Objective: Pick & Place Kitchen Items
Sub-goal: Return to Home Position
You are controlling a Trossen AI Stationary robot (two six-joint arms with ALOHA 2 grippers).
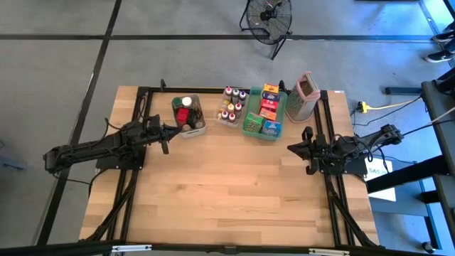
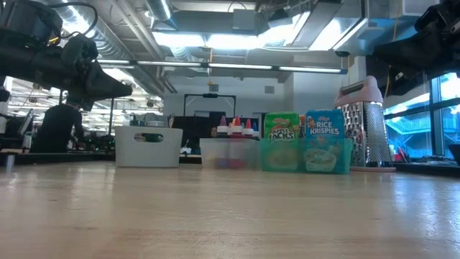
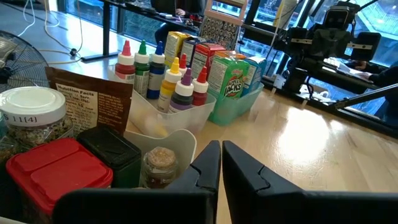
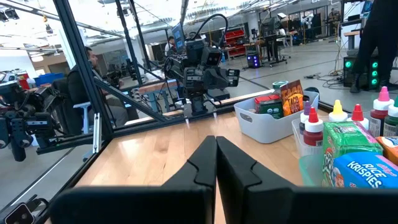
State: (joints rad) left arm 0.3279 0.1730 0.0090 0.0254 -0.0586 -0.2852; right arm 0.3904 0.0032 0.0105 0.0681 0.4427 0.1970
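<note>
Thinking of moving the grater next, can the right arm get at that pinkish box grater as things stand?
Probably yes. The box grater stands upright at the far edge beside the green bin, with only bare table between it and the right gripper. That gripper is shut and would need opening first.

High view straight down; low view table-level; wrist views face each other; all share green tray.

bins: 3 | bottles: 7, possibly 6, caps crowd together from above | boxes: 5 seen | grater: 1 | white-lid jar: 1 | red-lid tub: 1 | black-lid tub: 1 | packet: 1 | brown bottle: 1 | fan: 1
</note>
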